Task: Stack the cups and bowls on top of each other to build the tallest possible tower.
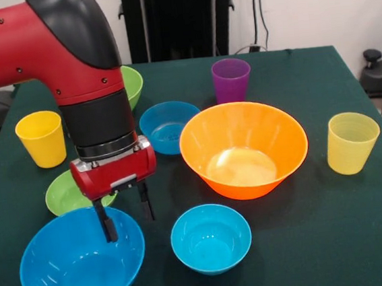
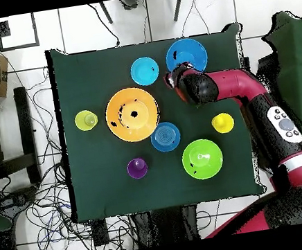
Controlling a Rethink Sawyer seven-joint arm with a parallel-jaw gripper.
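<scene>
The gripper (image 1: 126,218) hangs from the red and black arm (image 1: 68,60) with its two dark fingers (image 1: 107,224) spread apart and nothing between them. One finger dips inside the far rim of the large blue bowl (image 1: 82,275), and the other stands just outside that rim. The large blue bowl sits at the near left corner of the green table (image 1: 335,237), close to the near edge. Just behind the gripper lies a small green bowl (image 1: 64,194), partly covered by the gripper body. To the right of the gripper, a small blue bowl (image 1: 210,239) rests near the front edge, apart from its neighbours. The largest orange bowl (image 1: 243,148) stands near the table centre, empty and upright; no tower is built on it. A second small blue bowl (image 1: 169,127) sits just to its far left. The purple cup (image 1: 231,79) stands behind the orange bowl, the opaque yellow cup (image 1: 41,138) is at the left side, and the pale yellow ribbed cup (image 1: 351,142) is at the right side, all upright and separate. The front view hides most of the medium green bowl (image 1: 133,84) behind the arm; the overhead view shows it whole (image 2: 202,158) but covers the small green bowl with the arm. Open cloth remains at the near right corner and along the far edge.
</scene>
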